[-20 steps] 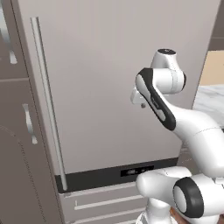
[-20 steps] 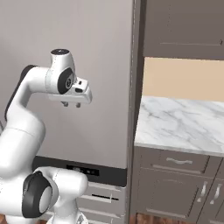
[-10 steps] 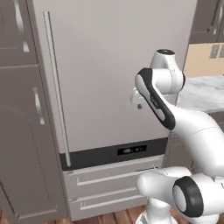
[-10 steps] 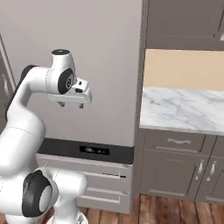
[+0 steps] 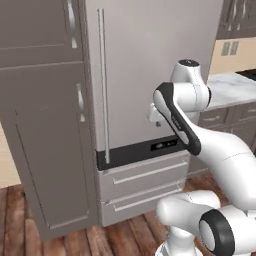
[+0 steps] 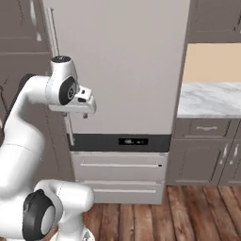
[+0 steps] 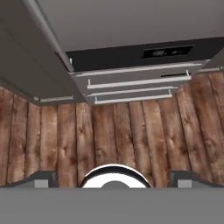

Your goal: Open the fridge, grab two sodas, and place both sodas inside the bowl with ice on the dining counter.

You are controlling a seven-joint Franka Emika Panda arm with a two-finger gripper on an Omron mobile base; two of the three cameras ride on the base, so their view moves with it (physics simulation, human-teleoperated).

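Note:
The fridge (image 5: pixel 150 60) (image 6: pixel 122 61) stands shut, a tall light-grey appliance with a long silver bar handle (image 5: pixel 103 80) (image 6: pixel 54 37) on its left edge and a dark display band. My gripper (image 5: pixel 153 119) (image 6: pixel 85 114) hangs in front of the door at about mid-height, pointing down and apart from it. In the hand view the gripper (image 7: pixel 113 179) is open with nothing between its widely spread fingertips (image 7: pixel 41 178), above the wooden floor, with the fridge (image 7: pixel 131 22) ahead. The sodas are hidden behind the shut door. The bowl and the dining counter are out of view.
Two drawers (image 5: pixel 145 175) (image 6: pixel 120 164) (image 7: pixel 131 83) sit under the display band. A tall brown-grey cabinet (image 5: pixel 45 125) flanks the fridge on the left. A marble wall counter (image 5: pixel 227 87) (image 6: pixel 209 99) over grey cabinets lies to the right. Wooden floor (image 7: pixel 109 131) stretches before the fridge.
The whole picture has shifted: the base has drawn back from the fridge, so the drawers and floor now show. The arm keeps the same pose.

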